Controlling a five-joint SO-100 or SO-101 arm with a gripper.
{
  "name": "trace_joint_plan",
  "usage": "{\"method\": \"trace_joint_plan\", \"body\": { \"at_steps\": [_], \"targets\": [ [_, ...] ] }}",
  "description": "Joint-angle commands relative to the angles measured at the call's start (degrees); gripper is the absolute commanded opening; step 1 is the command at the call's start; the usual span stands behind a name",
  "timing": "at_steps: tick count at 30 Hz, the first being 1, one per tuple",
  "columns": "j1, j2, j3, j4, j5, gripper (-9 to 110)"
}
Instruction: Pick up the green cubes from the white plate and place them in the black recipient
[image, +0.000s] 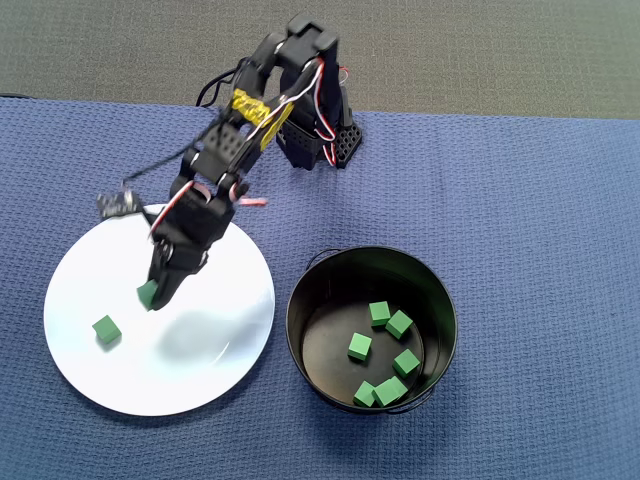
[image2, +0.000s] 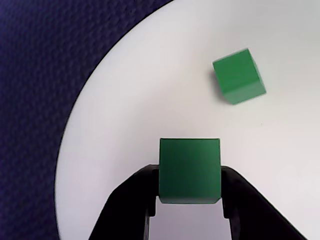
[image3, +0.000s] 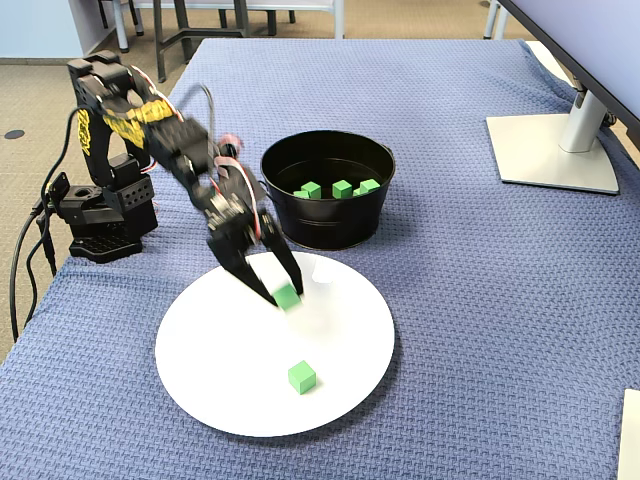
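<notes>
My gripper (image: 152, 292) is shut on a green cube (image: 146, 294) and holds it a little above the left part of the white plate (image: 200, 375). In the wrist view the held cube (image2: 190, 167) sits squeezed between both black fingers (image2: 137, 200) of the gripper (image2: 190, 185). A second green cube (image2: 239, 76) lies loose on the plate (image2: 150, 90), seen also in the overhead view (image: 107, 329) and the fixed view (image3: 301, 377). The black recipient (image: 325, 285) stands right of the plate with several green cubes (image: 359, 347) inside. In the fixed view, gripper (image3: 285, 294), held cube (image3: 288, 297), plate (image3: 220, 385), recipient (image3: 320, 225).
A blue woven cloth (image: 540, 200) covers the table. The arm's base (image3: 100, 215) stands at the table's left edge in the fixed view, with cables (image3: 30, 250) hanging beside it. A monitor stand (image3: 555, 150) sits at the far right.
</notes>
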Motion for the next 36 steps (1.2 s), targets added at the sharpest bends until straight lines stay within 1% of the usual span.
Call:
{"method": "trace_joint_plan", "body": {
  "at_steps": [1,7,13,17,20,24,27,28,30,31,33,36],
  "targets": [
    [-2.55,11.16,-3.43,14.85,11.51,0],
    [-7.91,21.18,-5.01,27.6,23.82,0],
    [-15.47,24.43,-15.64,41.13,37.0,0],
    [-21.97,25.4,-22.15,47.37,46.93,0],
    [-28.48,23.82,-26.02,49.39,53.44,0],
    [-38.41,19.34,-28.12,48.69,59.59,0],
    [-45.88,16.35,-27.33,46.05,61.52,0],
    [-48.25,15.29,-26.89,45.26,60.64,7],
    [-51.94,12.48,-27.33,44.91,58.71,26],
    [-52.65,11.34,-27.86,44.91,58.01,30],
    [-52.38,10.63,-28.12,44.38,56.43,32],
    [-47.9,11.78,-28.56,42.54,50.45,30]
  ]
}}
